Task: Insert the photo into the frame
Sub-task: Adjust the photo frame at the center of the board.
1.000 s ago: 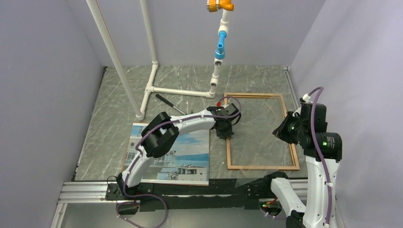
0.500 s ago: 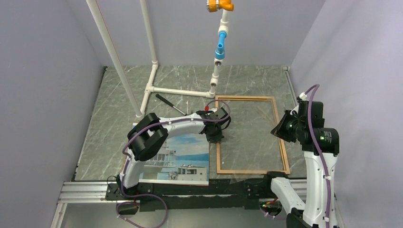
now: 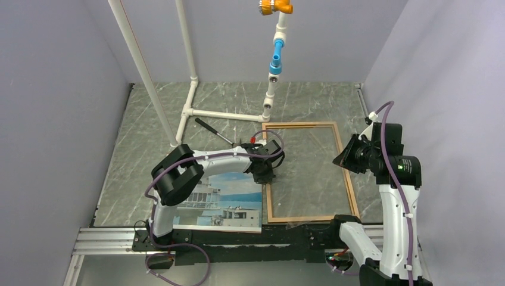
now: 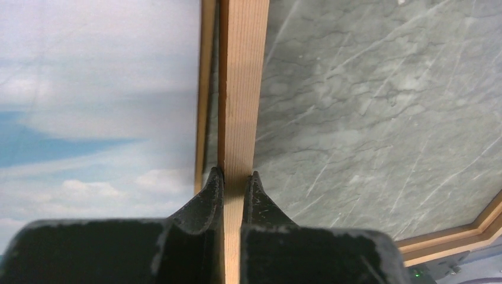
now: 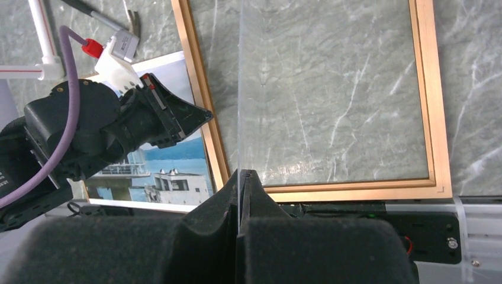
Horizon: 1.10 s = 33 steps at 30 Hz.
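Observation:
The frame, thin orange-brown wood, lies flat right of centre on the marble table. My left gripper is shut on its left rail, one finger on each side. The photo, a white building under blue sky, lies face up just left of that rail, and it fills the left side of the left wrist view as sky. My right gripper hovers over the frame's right rail, shut on the edge of a clear sheet that hangs above the frame's opening.
A white pipe stand rises at the back left, with a hanging blue and orange fitting. A black-handled tool lies behind the left arm. An aluminium rail runs along the near edge. Grey walls enclose three sides.
The frame has slid left with my left gripper on its left rail, ending against the photo's right edge. My right arm moved left too, carrying the clear sheet.

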Available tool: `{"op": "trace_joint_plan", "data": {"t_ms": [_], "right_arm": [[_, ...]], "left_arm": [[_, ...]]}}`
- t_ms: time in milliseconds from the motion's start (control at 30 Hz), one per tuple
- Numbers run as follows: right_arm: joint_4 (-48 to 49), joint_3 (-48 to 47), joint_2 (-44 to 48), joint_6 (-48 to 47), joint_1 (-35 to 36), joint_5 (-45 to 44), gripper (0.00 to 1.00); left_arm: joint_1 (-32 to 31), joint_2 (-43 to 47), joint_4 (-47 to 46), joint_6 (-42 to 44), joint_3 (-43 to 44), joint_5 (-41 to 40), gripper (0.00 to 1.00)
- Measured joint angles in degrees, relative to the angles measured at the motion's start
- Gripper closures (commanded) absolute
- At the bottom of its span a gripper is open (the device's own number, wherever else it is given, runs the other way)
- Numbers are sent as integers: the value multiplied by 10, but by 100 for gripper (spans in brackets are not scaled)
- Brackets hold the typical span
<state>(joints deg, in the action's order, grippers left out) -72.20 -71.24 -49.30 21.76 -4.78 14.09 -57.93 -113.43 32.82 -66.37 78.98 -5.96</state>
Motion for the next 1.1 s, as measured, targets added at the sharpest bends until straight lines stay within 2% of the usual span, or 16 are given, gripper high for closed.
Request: {"op": "trace_joint_plan", "data": {"t_ms": [300, 867, 967, 1033, 1100], "right_arm": [[31, 0, -18, -13, 0, 50, 100], [101, -2, -75, -23, 0, 132, 100], [114, -2, -83, -23, 0, 143, 100], [120, -2, -83, -24, 0, 150, 100], [125, -2, -83, -24, 0, 155, 100]], "left_arm": [[4, 38, -3, -7, -51, -15, 100], [33, 35, 20, 67, -42, 0, 99], [36, 35, 22, 76, -42, 4, 92], [37, 35, 24, 84, -42, 5, 84], [37, 35, 26, 93, -41, 5, 69]]}}
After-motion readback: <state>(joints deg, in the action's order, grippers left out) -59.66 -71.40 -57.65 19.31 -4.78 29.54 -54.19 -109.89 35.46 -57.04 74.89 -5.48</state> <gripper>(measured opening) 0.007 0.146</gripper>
